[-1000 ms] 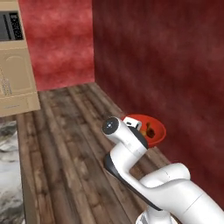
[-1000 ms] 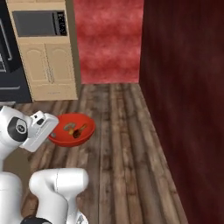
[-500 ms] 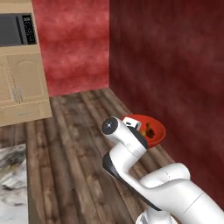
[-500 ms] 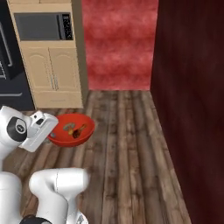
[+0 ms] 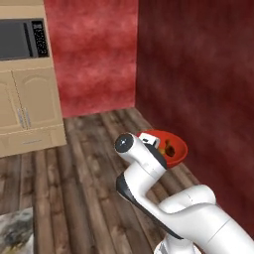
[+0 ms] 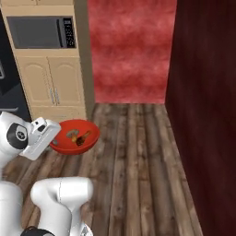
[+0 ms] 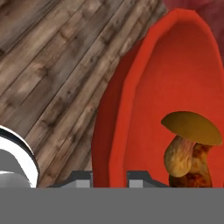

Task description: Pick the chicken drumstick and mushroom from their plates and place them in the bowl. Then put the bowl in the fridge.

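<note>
- The bowl (image 6: 73,137) is held up above the wood floor (image 6: 133,152) by the gripper (image 7: 109,177).
- The gripper is clamped on the bowl's rim, seen at the bottom middle of the hand view.
- In the left base view, the bowl (image 5: 171,147) is seen right of the middle, next to the dark red wall (image 5: 198,89).
- The mushroom (image 7: 188,140) is seen inside the bowl, at the lower right of the hand view.
- The drumstick (image 7: 197,168) is seen just under the mushroom, touching it.
- A microwave (image 6: 41,32) is set in tan cupboards (image 6: 50,83) at the upper left of the right base view.
- The black fridge (image 6: 8,87) is seen at the left edge there.
</note>
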You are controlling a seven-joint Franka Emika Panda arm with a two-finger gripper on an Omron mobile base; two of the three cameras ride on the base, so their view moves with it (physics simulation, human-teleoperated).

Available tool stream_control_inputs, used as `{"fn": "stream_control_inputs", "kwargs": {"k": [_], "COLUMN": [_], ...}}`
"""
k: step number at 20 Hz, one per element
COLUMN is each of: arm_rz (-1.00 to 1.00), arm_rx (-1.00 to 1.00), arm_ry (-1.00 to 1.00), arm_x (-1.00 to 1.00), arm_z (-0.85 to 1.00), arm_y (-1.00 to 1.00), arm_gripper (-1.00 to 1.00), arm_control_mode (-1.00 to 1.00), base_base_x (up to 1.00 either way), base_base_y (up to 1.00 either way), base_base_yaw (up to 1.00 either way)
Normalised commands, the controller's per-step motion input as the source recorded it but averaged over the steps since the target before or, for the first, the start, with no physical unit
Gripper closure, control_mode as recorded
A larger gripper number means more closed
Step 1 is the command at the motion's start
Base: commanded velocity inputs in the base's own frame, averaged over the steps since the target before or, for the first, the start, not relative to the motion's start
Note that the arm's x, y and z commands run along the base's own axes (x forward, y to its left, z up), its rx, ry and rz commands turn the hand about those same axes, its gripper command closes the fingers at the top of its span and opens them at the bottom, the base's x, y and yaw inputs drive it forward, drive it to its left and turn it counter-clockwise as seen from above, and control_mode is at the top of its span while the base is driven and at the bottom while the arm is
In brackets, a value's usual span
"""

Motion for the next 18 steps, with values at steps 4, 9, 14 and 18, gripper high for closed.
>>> {"fn": "stream_control_inputs", "kwargs": {"k": [4,9,14,18], "arm_rz": [0.00,0.00,0.00,0.00], "arm_rx": [0.00,0.00,0.00,0.00], "arm_ry": [0.00,0.00,0.00,0.00], "arm_x": [0.00,0.00,0.00,0.00], "arm_z": [0.00,0.00,0.00,0.00], "arm_y": [0.00,0.00,0.00,0.00], "arm_gripper": [1.00,1.00,1.00,1.00], "arm_control_mode": [1.00,1.00,1.00,1.00], "base_base_x": [0.94,0.94,0.93,0.89], "base_base_y": [-0.01,0.00,0.00,0.00], "base_base_yaw": [0.13,0.19,0.29,0.35]}}
